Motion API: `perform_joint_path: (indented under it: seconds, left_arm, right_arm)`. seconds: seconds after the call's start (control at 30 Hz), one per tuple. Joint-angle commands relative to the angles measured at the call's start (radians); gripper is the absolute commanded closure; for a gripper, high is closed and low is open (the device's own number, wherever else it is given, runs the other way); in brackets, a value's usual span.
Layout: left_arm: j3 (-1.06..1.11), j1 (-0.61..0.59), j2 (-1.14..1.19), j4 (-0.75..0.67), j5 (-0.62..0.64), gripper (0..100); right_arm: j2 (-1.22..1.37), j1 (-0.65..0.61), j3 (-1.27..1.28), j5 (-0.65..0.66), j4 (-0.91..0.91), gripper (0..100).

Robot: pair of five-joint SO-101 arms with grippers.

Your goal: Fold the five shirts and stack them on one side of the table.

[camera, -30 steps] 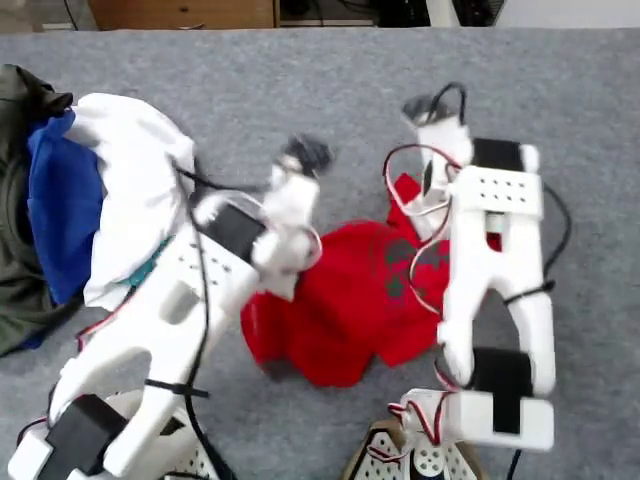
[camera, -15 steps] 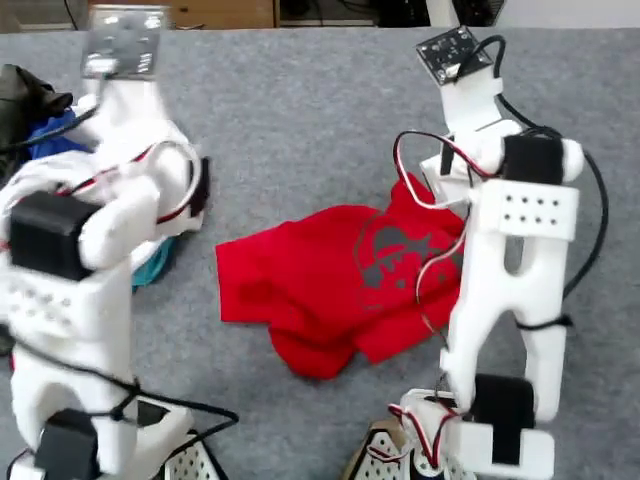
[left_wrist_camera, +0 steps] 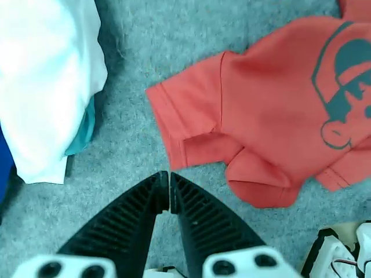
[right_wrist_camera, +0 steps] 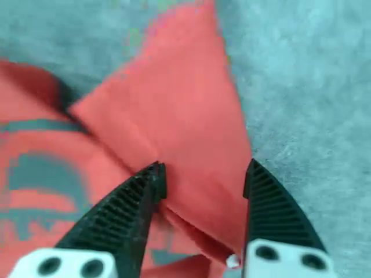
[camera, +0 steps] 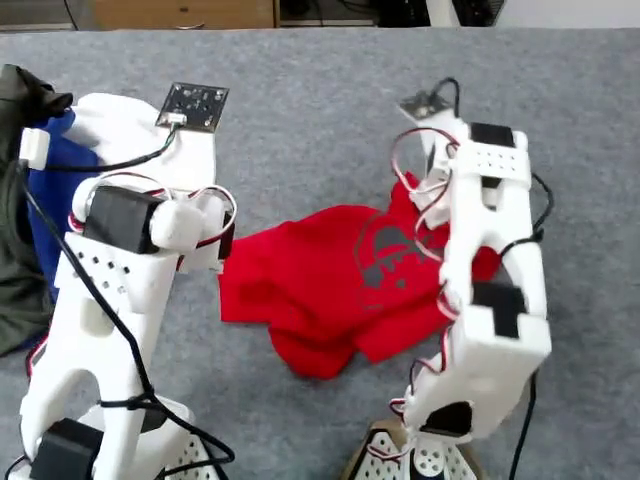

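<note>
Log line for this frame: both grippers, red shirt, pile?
left gripper: shut, empty, beside red shirt | right gripper: open, over red shirt | red shirt: rumpled, unfolded | shirt pile: heaped, unfolded

grey table point(camera: 300, 95), red shirt point(camera: 320, 290), shirt pile point(camera: 45, 230)

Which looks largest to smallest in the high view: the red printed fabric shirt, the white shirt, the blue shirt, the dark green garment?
1. red printed shirt
2. white shirt, partly hidden
3. blue shirt and dark green garment: they look alike in visible area and both are partly hidden, so I leave them unranked.
</note>
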Motion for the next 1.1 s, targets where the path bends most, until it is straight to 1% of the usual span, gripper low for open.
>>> perform_joint_path:
  seconds: [0.0,0.13,0.2,0.3,0.33,0.4,0.5,0.6,0.7,0.8,0.9,0.97,1.07]
  left_arm:
    - [0.008,0.014,-0.018,0.009,-0.006,98]
    - [0.029,0.015,-0.012,0.008,-0.006,98]
    - [0.031,0.015,-0.01,-0.005,-0.006,98]
    - [0.031,0.015,-0.016,-0.035,-0.005,98]
    - [0.031,0.015,-0.016,-0.041,-0.005,98]
    - [0.029,0.015,-0.016,-0.052,-0.002,98]
    - [0.031,0.015,-0.01,-0.057,-0.002,98]
    - [0.031,0.015,-0.008,-0.058,0.0,98]
    - [0.031,0.015,-0.008,-0.11,0.003,98]
    - [0.031,0.017,-0.007,-0.176,0.003,98]
    - [0.031,0.034,0.013,-0.264,0.005,97]
    - [0.025,0.054,0.061,-0.292,0.011,92]
    - [-0.003,0.104,0.163,-0.307,0.137,81]
  right_arm:
    - [0.061,0.097,-0.087,0.011,-0.012,76.7]
    - [0.133,0.131,-0.13,0.012,0.012,78.1]
    - [0.15,0.127,-0.159,0.012,0.054,84.3]
    - [0.151,0.131,-0.213,0.006,0.104,97.6]
    - [0.15,0.134,-0.232,0.006,0.118,99.8]
    - [0.15,0.153,-0.282,0.008,0.167,98.7]
    - [0.15,0.189,-0.394,0.006,0.238,99.7]
    - [0.15,0.228,-0.553,0.005,0.342,99.7]
    - [0.15,0.269,-0.745,-0.031,0.443,99.7]
    - [0.128,0.329,-0.889,-0.081,0.456,99.7]
    - [0.07,0.38,-0.935,-0.083,0.454,99.6]
    - [0.041,0.401,-0.929,-0.083,0.454,99.6]
    - [0.025,0.435,-0.892,-0.089,0.446,99.6]
